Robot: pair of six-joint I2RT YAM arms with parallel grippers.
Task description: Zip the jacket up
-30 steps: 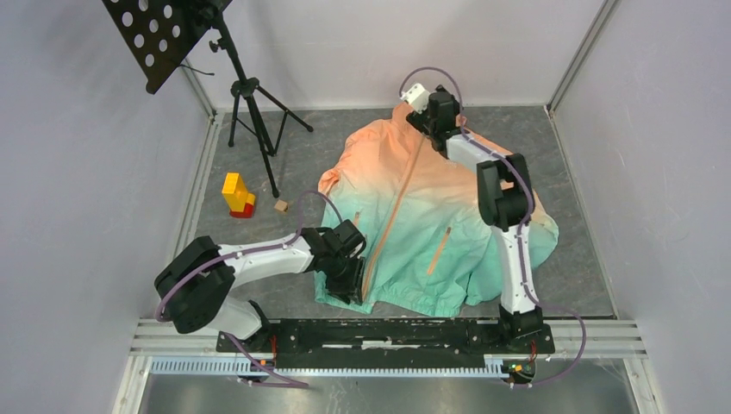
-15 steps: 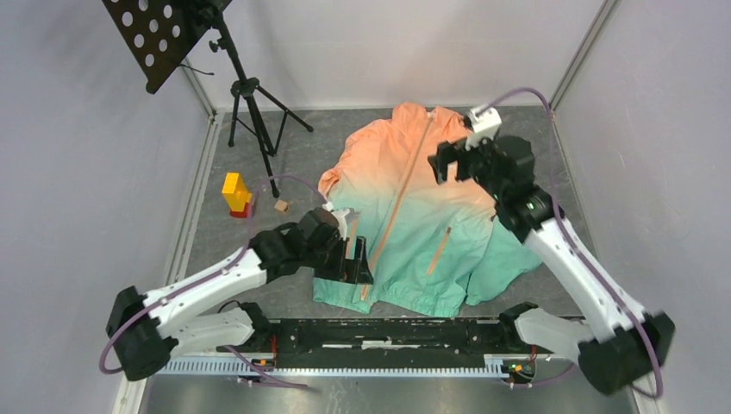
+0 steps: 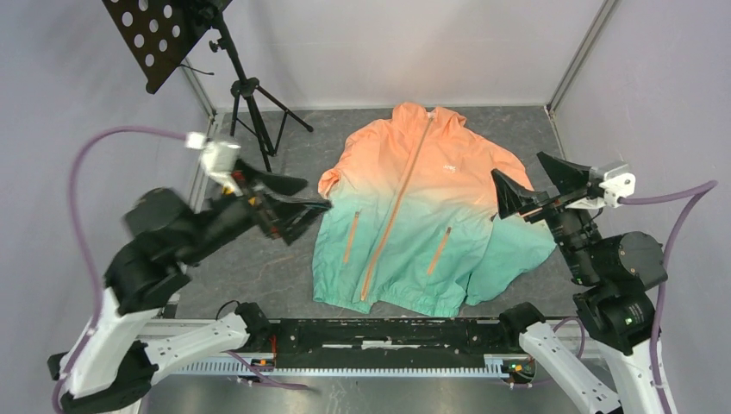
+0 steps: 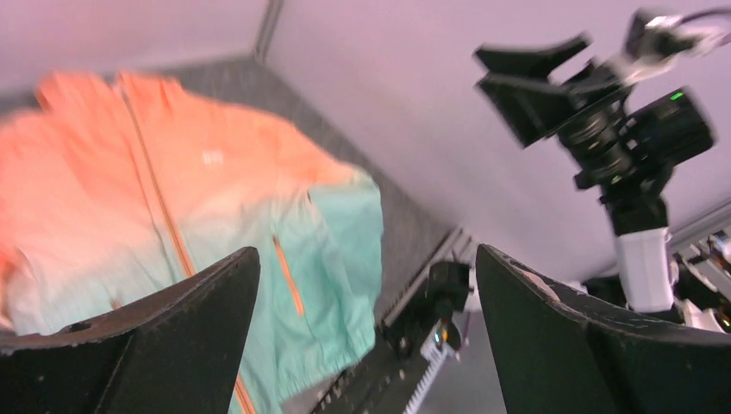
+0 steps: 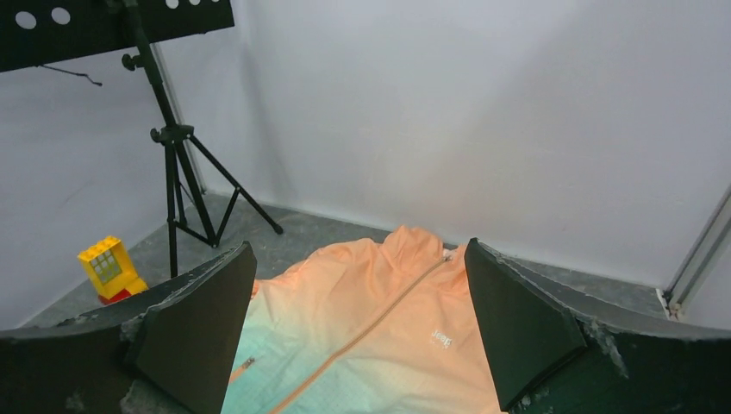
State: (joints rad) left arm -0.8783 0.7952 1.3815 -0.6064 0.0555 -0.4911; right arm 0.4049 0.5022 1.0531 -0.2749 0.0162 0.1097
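Jacket [image 3: 414, 216] lies flat in the middle of the bench [image 3: 259, 267], its centre zipper [image 3: 398, 207] looking closed from hem to collar. My left hand [image 3: 317, 194] and right hand [image 3: 521, 172] hang off to its sides, spread wide, holding nothing. If the slider stopped short of the collar I'd wrongly call it done; I can't tell. 1 second ago the right hand was at the collar and the left at the hem; both have lifted away.

Plain pale-grey walls [image 3: 371, 43] enclose a table [image 3: 259, 267] covered in mottled grey matting, with aluminium posts [image 3: 583, 52] at the far corners. A black music stand [image 3: 246, 86] (perforated desk, tripod legs) stands at far left under even light.
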